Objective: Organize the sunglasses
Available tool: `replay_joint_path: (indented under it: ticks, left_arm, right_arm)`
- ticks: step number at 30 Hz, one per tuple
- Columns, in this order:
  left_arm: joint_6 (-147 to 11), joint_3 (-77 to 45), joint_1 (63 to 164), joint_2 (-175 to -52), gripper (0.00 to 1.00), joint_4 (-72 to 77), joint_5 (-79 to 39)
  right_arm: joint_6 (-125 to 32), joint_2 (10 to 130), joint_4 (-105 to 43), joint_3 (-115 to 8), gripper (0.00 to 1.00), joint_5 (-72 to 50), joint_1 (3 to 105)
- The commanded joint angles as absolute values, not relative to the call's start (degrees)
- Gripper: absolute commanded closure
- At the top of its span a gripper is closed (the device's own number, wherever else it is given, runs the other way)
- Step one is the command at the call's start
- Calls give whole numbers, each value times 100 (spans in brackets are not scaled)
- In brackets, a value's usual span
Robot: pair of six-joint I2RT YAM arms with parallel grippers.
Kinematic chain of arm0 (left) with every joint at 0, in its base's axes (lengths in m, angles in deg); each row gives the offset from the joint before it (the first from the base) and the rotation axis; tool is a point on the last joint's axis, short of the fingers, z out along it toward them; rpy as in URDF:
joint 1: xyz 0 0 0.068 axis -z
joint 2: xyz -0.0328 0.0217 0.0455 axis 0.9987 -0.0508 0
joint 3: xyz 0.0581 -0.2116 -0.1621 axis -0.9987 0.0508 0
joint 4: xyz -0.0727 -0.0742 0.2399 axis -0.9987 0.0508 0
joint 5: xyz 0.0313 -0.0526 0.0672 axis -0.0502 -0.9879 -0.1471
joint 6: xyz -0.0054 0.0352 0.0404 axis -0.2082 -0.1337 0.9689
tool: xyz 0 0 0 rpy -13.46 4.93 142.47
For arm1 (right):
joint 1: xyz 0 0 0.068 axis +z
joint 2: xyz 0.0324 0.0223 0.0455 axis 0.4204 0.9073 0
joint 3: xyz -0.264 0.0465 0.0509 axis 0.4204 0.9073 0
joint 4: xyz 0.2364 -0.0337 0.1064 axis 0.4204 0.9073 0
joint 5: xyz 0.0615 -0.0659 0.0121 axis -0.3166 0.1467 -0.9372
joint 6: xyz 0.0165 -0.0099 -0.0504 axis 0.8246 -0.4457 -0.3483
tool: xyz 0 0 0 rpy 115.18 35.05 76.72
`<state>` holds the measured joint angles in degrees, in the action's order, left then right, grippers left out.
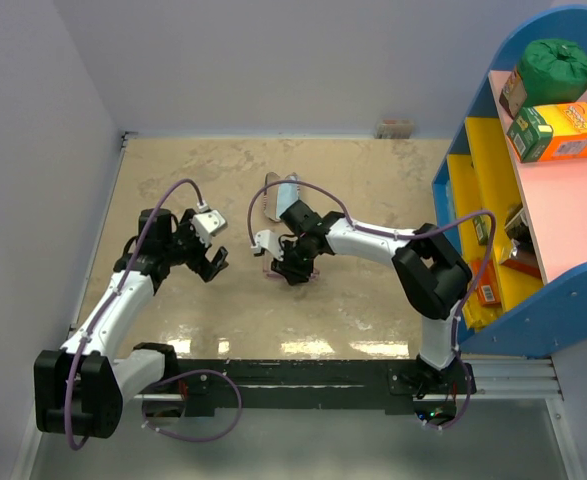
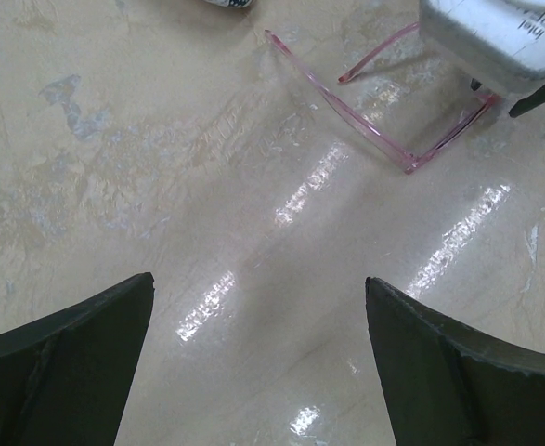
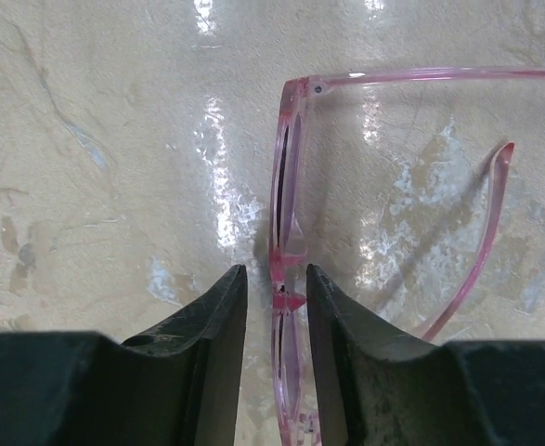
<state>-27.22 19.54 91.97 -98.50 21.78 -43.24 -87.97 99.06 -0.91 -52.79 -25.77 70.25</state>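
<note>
While your right pincer (image 3: 275, 271) hangs low over the glossy marbled beige tabletop (image 3: 114, 139), its two dark fingers (image 3: 216, 325) straddle the bridge of the small sunglasses with a translucent pink plastic frame (image 3: 289, 186). The gap is narrow. One finger looks to be against the frame and the other shows a sliver of space, so you cannot tell whether the grip is clenched. The glasses stand on the tabletop, arms spread to that pincer's right. Your left pincer (image 2: 258, 279) is released, fingers wide above the tabletop, with the sunglasses ahead and to its right, well apart.
</note>
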Motion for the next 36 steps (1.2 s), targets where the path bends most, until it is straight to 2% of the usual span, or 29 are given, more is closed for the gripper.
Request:
replay_joint_path:
  ticks: [1,3,4,7,10,27,36]
  left_arm:
    - [-2633,1942,9148,-9844,0,2042,-4588]
    - [-2624,1916,9148,-9870,0,2068,-4597]
    - [-2624,1907,9148,-9870,0,2111,-4605]
    - [-2624,1942,9148,-9774,0,2077,-4579]
    - [-2607,1942,9148,-9843,0,2102,-4614]
    - [-2606,1898,9131,-9756,0,2191,-4632]
    - [-2633,1924,9113,-9721,0,2121,-4649]
  right_arm:
    - [-8816,9443,-261,-5291,69,-2738,7048]
    - [-8825,9461,-226,-5300,76,-2704,7048]
    - [-8825,9461,-234,-5309,84,-2652,7057]
    - [-8834,9425,-243,-5300,96,-2677,7048]
    - [-8877,9426,-165,-5283,100,-2731,7048]
    - [-8922,9320,-41,-5283,100,-2695,7048]
    - [-9159,9004,257,-5265,100,-3204,7048]
